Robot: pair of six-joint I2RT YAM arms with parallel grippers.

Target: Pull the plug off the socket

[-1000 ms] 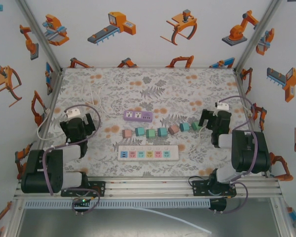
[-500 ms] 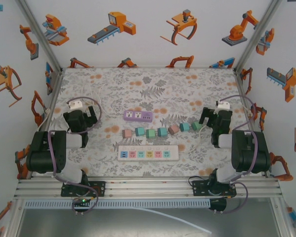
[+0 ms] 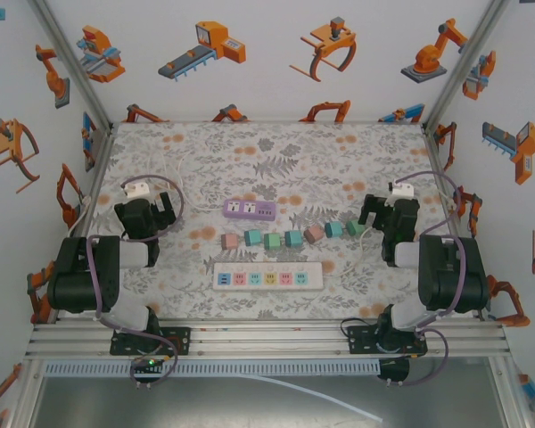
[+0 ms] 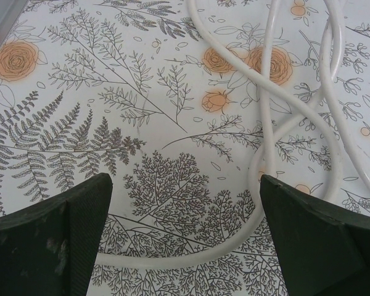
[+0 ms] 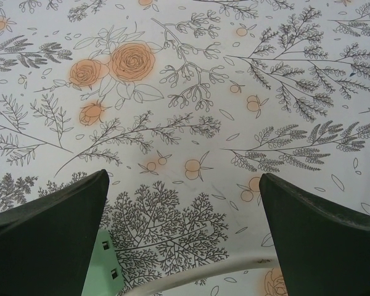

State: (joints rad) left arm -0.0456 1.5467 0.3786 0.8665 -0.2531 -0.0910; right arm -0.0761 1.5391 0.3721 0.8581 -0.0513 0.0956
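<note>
While left gripper [image 4: 185,237], right gripper [image 5: 184,237] gape | plug chain [image 3: 291,237] near purple socket [image 3: 250,209]

Both arms crouch low at the sides, left claw [image 4: 184,185] and right claw [image 5: 184,179] each spread wide.

Short socket strip [image 3: 250,209] behind, row of plugs [image 3: 285,238] in the middle, long socket strip [image 3: 267,278] nearest — cable [image 4: 263,92] at left
</note>
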